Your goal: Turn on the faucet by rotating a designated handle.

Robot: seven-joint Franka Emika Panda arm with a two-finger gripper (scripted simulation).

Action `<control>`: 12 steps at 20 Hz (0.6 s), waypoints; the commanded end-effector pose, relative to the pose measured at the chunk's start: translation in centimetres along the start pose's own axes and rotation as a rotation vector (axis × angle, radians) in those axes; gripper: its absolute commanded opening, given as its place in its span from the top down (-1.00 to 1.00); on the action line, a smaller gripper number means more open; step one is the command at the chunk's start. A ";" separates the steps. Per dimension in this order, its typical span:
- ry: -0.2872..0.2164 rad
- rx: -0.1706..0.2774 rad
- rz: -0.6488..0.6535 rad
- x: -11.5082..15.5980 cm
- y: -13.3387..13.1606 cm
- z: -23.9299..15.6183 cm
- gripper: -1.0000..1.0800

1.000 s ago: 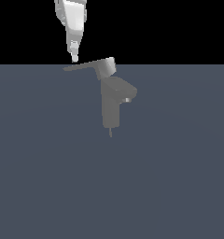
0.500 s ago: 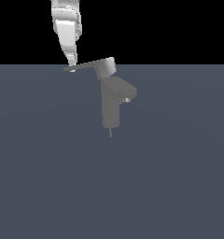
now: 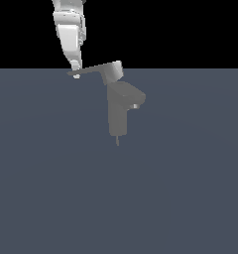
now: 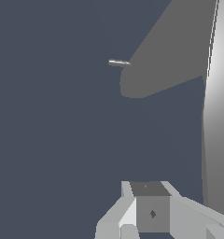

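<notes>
Faucet (image 3: 118,111) stands on the blue-grey bench (image 3: 51,188), roughly mid-frame in the exterior view, column upright, short spout (image 3: 136,101) poking toward the exterior view's right of the column. Handle (image 3: 93,69) sits on top of the faucet, its blocky cap over the column and the thin blade reaching out toward the exterior view's left, ending at a narrow tip. White arm comes down from above the faucet, and the gripper (image 3: 76,71) is right at that blade tip, touching or just beside it; can't tell which from here. Fingers look drawn close together into one narrow point, nothing clamped between them, though the exterior view is too small to be sure and the wrist view doesn't settle it. Wrist view shows a broad grey blade shape (image 4: 170,51) and a pale strip along one edge, probably the handle seen close. Progress, as a judgement: approach to the handle looks done, contact at the tip is about made, the rotation itself looks barely begun or not begun, since the blade points well away from the spout side. Left to do: sweep the blade around the column's axis. Room: bench around the faucet is bare on all sides, nothing near the blade's swing path. Risk is the narrow fingers slipping off the thin tip edge mid-push.
</notes>
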State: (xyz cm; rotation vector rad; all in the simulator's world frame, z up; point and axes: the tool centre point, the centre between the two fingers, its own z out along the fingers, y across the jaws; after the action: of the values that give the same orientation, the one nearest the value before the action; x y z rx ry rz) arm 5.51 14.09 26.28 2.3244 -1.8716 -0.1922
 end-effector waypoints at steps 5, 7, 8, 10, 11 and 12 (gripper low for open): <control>0.000 0.001 0.000 -0.1 1.5 0.0 1.00; 0.000 0.001 0.000 -0.1 2.0 0.0 1.00; 0.000 0.001 0.000 -0.1 2.3 0.0 1.00; 0.000 0.001 0.000 -0.1 2.8 0.0 1.00; 0.000 0.001 0.000 -0.1 3.1 0.0 1.00; 0.000 0.001 0.000 -0.1 3.4 0.0 1.00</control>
State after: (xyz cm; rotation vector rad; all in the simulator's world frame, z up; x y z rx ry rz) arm 2.82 13.85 26.83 2.3317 -1.8705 -0.1890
